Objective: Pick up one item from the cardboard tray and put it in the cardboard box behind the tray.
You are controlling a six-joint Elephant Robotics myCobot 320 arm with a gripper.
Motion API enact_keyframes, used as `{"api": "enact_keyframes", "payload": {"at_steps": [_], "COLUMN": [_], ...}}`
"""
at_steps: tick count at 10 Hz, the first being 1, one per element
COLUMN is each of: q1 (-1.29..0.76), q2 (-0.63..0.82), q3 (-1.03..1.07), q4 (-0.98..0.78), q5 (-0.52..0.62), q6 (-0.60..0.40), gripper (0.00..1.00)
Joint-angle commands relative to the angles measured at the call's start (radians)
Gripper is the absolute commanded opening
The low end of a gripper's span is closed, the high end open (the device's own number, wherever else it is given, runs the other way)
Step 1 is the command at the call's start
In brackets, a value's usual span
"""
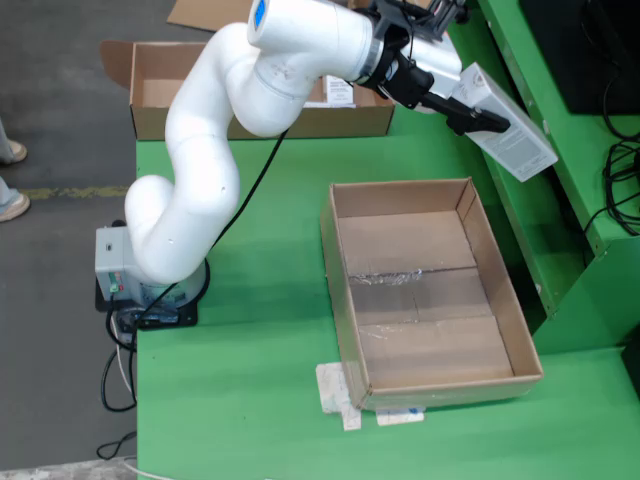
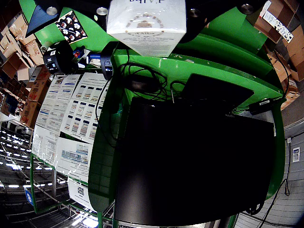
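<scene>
In the fixed view my gripper (image 1: 483,118) is shut on a white rectangular box (image 1: 512,130) with printed labels. It holds the box in the air, tilted, above the green frame at the upper right, beyond the tray's far right corner. The cardboard tray (image 1: 342,290) lies open in the middle of the green table, and its floor shows only tape. The cardboard box (image 1: 160,75) stands at the table's far edge, to the left behind my arm. In the gripper view the white box (image 2: 146,23) fills the top centre.
A white item (image 1: 339,91) lies in the far cardboard box. White paper scraps (image 1: 338,392) stick out under the tray's near left corner. My arm's base (image 1: 150,290) is at the table's left edge. A black monitor (image 2: 190,166) and printed sheets (image 2: 71,114) sit below the gripper.
</scene>
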Motion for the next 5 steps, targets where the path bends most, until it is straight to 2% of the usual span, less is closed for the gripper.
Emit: {"api": "enact_keyframes", "payload": {"at_steps": [1,3,5], "q1": [0.03,0.041,0.116], "q2": [0.049,0.055,0.103], "q3": [0.024,0.024,0.024], "q4": [-0.022,-0.037,-0.146], "q5": [0.012,0.025,0.048], "q6": [0.001,0.001,0.014], "gripper": [0.0,0.0,0.0]}}
